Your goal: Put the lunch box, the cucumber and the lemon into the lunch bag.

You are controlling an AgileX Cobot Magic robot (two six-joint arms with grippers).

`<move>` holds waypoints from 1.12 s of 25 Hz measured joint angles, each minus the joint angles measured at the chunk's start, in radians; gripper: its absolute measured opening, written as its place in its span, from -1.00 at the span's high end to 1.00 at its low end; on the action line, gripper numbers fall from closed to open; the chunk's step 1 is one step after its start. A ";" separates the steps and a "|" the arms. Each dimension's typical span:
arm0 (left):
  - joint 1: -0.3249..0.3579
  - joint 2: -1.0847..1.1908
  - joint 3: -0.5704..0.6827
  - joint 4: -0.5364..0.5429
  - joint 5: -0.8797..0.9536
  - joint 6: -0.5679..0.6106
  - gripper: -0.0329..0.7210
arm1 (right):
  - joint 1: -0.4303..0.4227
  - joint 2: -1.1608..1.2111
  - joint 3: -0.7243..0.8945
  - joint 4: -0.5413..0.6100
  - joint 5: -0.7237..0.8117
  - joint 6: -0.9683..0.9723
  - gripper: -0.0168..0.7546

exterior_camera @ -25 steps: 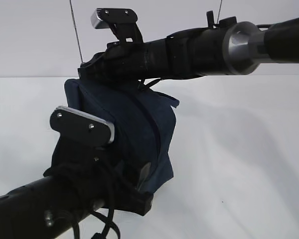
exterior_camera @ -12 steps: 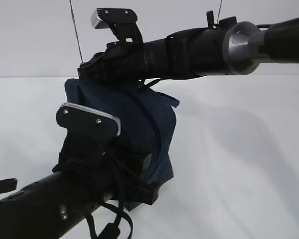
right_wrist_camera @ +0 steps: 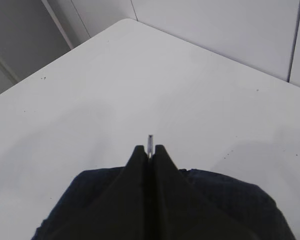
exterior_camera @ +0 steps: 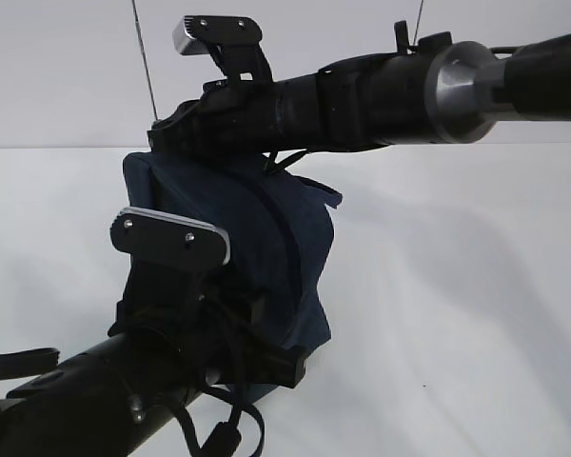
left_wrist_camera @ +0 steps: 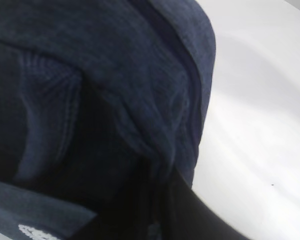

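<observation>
You see the boxy dark navy fabric lunch bag on the white desk; right fingers pinch a thin metal piece, left fingers are closed against the bag's fabric.

A dark navy lunch bag sits on a white table between black arms (silver joint collar, grey wall behind).

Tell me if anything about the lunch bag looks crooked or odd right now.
The lunch bag is not sitting square: its side bulges and creases and its zipper seam curves down the fabric. Nothing looks spilled or torn.
</observation>
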 joint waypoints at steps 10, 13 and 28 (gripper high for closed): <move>0.000 -0.035 -0.001 -0.128 0.023 0.143 0.92 | 0.000 -0.004 0.000 -0.063 -0.026 0.000 0.94; 0.000 -0.051 -0.001 -0.212 0.023 0.245 0.92 | 0.000 -0.021 0.000 -0.108 -0.030 0.000 0.94; 0.001 -0.151 -0.001 -0.528 0.042 0.602 0.92 | -0.048 -0.084 0.000 -0.446 -0.029 0.223 0.94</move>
